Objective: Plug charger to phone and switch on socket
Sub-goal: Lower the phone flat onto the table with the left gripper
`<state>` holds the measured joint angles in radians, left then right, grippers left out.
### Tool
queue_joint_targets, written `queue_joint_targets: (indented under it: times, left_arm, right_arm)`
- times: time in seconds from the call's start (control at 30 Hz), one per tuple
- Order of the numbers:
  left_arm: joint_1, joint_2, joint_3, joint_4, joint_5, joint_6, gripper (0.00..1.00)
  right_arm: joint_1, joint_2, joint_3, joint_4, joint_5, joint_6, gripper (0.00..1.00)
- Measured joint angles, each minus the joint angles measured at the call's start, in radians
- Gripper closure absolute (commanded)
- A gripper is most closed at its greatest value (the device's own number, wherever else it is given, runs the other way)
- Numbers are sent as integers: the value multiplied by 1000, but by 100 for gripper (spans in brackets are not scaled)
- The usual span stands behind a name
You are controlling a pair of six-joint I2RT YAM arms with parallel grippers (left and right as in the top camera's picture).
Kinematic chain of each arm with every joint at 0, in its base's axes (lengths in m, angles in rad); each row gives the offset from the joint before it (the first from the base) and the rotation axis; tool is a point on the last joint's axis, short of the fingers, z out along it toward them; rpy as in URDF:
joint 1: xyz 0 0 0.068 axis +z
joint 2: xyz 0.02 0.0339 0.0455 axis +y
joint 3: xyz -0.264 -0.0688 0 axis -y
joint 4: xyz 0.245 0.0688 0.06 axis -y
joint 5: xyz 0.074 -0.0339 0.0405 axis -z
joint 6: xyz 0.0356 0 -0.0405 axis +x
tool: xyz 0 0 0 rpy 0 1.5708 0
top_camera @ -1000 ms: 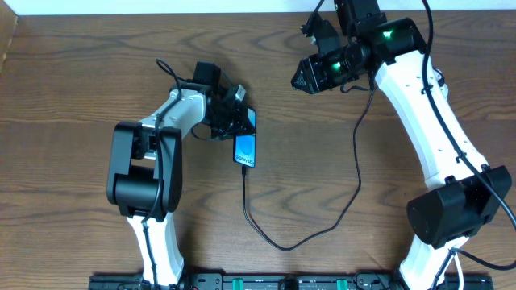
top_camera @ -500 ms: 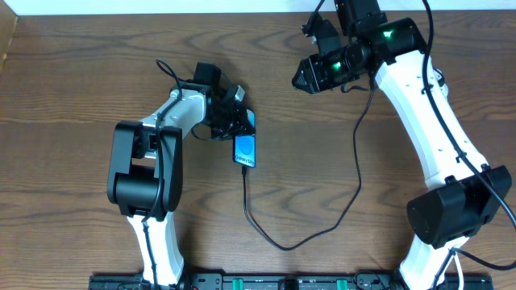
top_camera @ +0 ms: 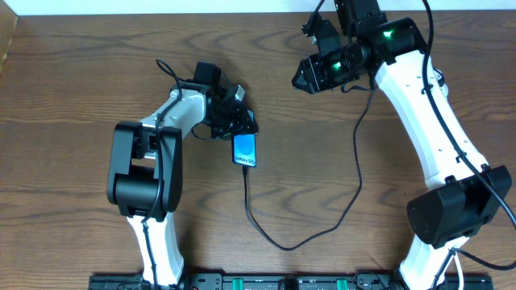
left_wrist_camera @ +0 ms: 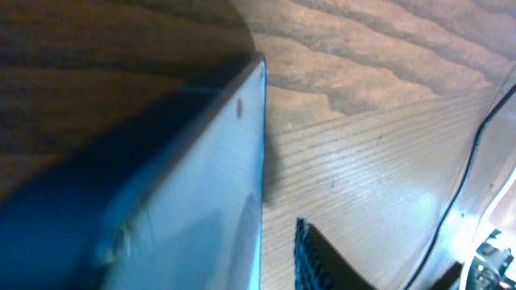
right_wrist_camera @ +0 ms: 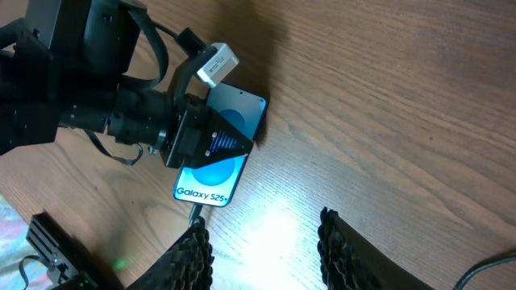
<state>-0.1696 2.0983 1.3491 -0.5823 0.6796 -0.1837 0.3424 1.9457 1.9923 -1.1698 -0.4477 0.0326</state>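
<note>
The phone [top_camera: 245, 151] lies flat on the wood table, blue screen up, and also shows in the right wrist view [right_wrist_camera: 211, 185]. The black charger cable [top_camera: 278, 244] meets the phone's near end, loops across the table and rises toward the right arm; its plug is hidden. My left gripper [top_camera: 236, 122] sits low over the phone's far end. In the left wrist view one finger [left_wrist_camera: 310, 259] stands apart from the phone's edge [left_wrist_camera: 260, 161]; the other finger is hidden. My right gripper [right_wrist_camera: 266, 250] is open and empty, high above the table [top_camera: 301, 79]. The socket is out of view.
The table's far edge meets a pale wall [top_camera: 161, 6] at the back. The cable's loop [top_camera: 355, 173] lies between the two arm bases. A black rail [top_camera: 266, 282] runs along the front edge.
My left gripper has opened wider over the phone's far end, now covering the blue strip that showed beside it earlier. The right arm and cable have not moved.
</note>
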Motion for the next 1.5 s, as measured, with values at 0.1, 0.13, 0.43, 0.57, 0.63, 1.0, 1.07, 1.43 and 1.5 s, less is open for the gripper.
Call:
queue_joint_targets:
  times: [0.1,0.13,0.43,0.57,0.63,1.0,1.07,1.43,1.5]
  left_arm:
    - [0,-1,0,0,5,0,62]
    - [-1,-2,0,0,3,0,61]
    - [-3,-10,1,-4,-14,-3,55]
    - [-3,-16,4,-15,-42,-3,51]
    - [-3,-19,5,-16,-55,-3,51]
    - [-3,-35,11,-31,-171,-3,50]
    - [-3,-36,14,-32,-189,-3,50]
    - [-4,-39,21,-38,-253,-3,50]
    - [-4,-41,21,-39,-269,-3,50]
  right_arm:
    - [0,0,0,0,2,0,57]
    - [0,0,0,0,3,0,57]
    - [0,0,0,0,11,0,56]
    - [0,0,0,0,18,0,56]
    - [0,0,0,0,19,0,55]
    - [0,0,0,0,21,0,55]
    - [0,0,0,0,22,0,55]
    - [0,0,0,0,23,0,55]
    - [0,0,0,0,23,0,55]
